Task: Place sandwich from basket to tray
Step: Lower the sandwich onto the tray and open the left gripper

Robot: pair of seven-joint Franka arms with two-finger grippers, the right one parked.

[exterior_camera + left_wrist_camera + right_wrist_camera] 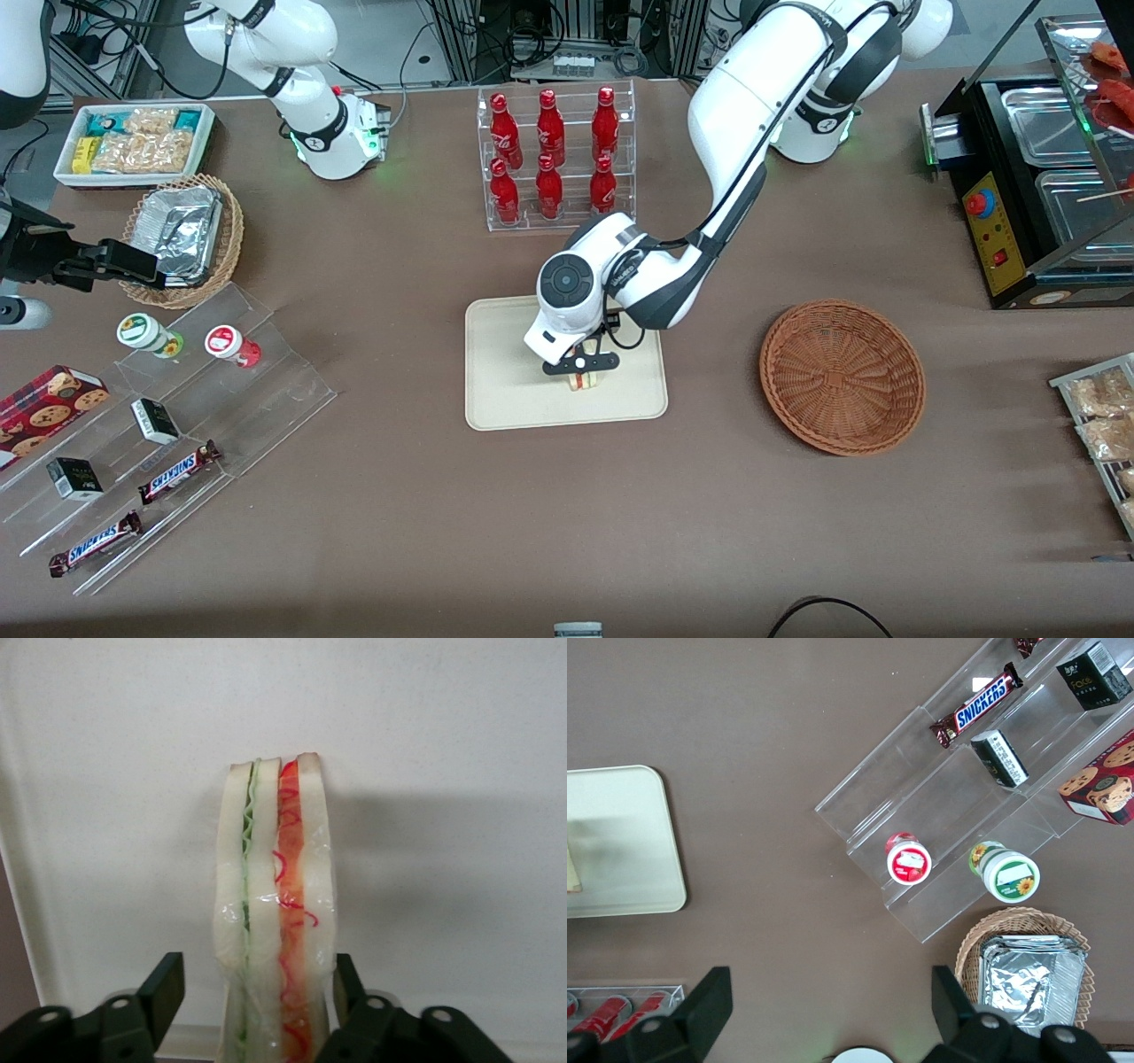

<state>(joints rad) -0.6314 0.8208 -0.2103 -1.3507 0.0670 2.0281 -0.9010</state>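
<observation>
The gripper (582,365) hangs low over the tray (505,372), its fingers (165,985) spread apart on either flank of the sandwich (584,381); in the wrist view one pad stands clear of the bread with a gap showing, while the other pad sits right against the red-filling side, so whether that one touches I cannot tell; the jaws are apart rather than clamped. The sandwich (276,912) stands on the tray on edge, cut side up toward the wrist camera, green layer and red-orange layers showing between pale bread slices; on the tray it sits near the middle as the front camera sees it, well clear of the rim closest to that camera. The tray's cream surface (443,771) fills the wrist view around the sandwich. The basket (842,377) lies at three o'clock from the tray in the front view, well apart from it, toward the working arm's end of the table, with nothing seen inside it. At twelve o'clock from the tray stands a clear rack of red bottles (554,155), farther from the front camera.
</observation>
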